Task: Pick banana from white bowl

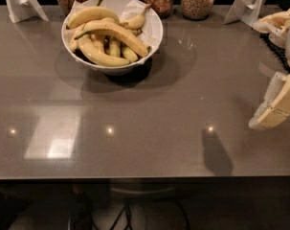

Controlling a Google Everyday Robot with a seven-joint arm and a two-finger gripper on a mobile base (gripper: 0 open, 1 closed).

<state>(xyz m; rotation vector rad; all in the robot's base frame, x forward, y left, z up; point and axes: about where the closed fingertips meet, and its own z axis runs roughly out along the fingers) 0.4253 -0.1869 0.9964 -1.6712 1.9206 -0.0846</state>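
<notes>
**Bananas heaped in a white bowl, gripper at the right edge**

The table (149,128) is a smooth grey slab, glossy enough to mirror ceiling lights as small bright dots and a pale square patch at lower left.

In the upper left of the frame stands the white bowl (118,70), round, wide and shiny, casting a dark shadow on the table. Crumpled white paper (135,6) lines it and sticks up past the rim at the back. The bowl is piled with yellow bananas. The banana (116,31) lies on top of the heap, running across the bowl from left to lower right. It is the longest and most curved, with a greenish stem at its left end and a dark tip near the right rim. Shorter, stubbier bananas (99,54) lie under and behind it, some with brown flecks on the skin.

Behind the bowl, along the top edge, stands a row of four glass jars (197,1) holding grains, from reddish brown to pale and pebbly. Two white angular stands (22,1) sit at the upper left and upper right corners.

The gripper (277,102) is at the right edge, well apart from the bowl. It shows as blocky cream plastic with a ribbed face, tilted down to the left over the table. Its jaws are apart.
</notes>
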